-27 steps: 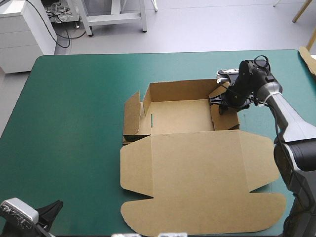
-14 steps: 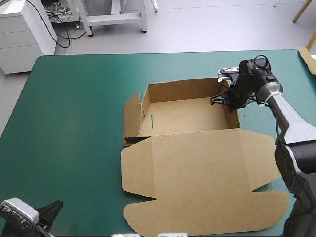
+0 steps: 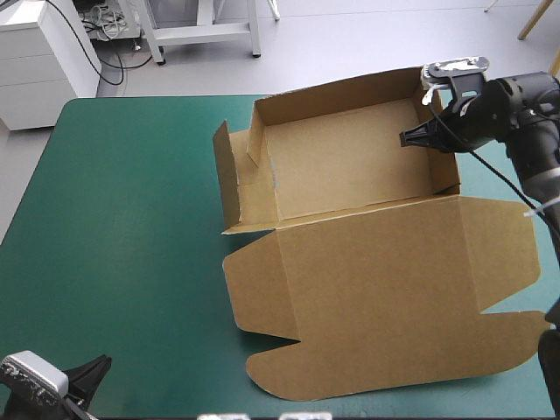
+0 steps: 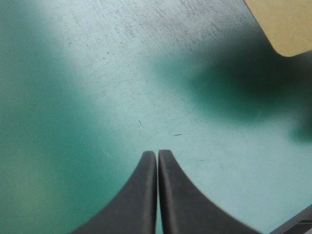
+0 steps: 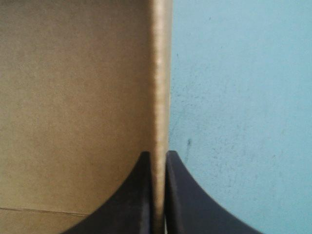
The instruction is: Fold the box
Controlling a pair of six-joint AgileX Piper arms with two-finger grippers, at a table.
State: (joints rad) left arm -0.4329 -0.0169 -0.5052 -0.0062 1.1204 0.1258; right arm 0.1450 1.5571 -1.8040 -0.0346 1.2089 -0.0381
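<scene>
**Right wall held; left wall untucked**
My right gripper (image 3: 411, 137) is clenched on the right-hand wall (image 3: 444, 166) of the box (image 3: 350, 175). My left gripper (image 4: 157, 154) is closed on nothing. The box is being lifted off the table, toward the far right, with the lid (image 3: 376, 289) flat toward me and its long axis running left to right. The left-hand wall (image 3: 229, 179) is splayed outward. My left gripper is parked at the near left corner, well apart, with only bare table between.
</scene>
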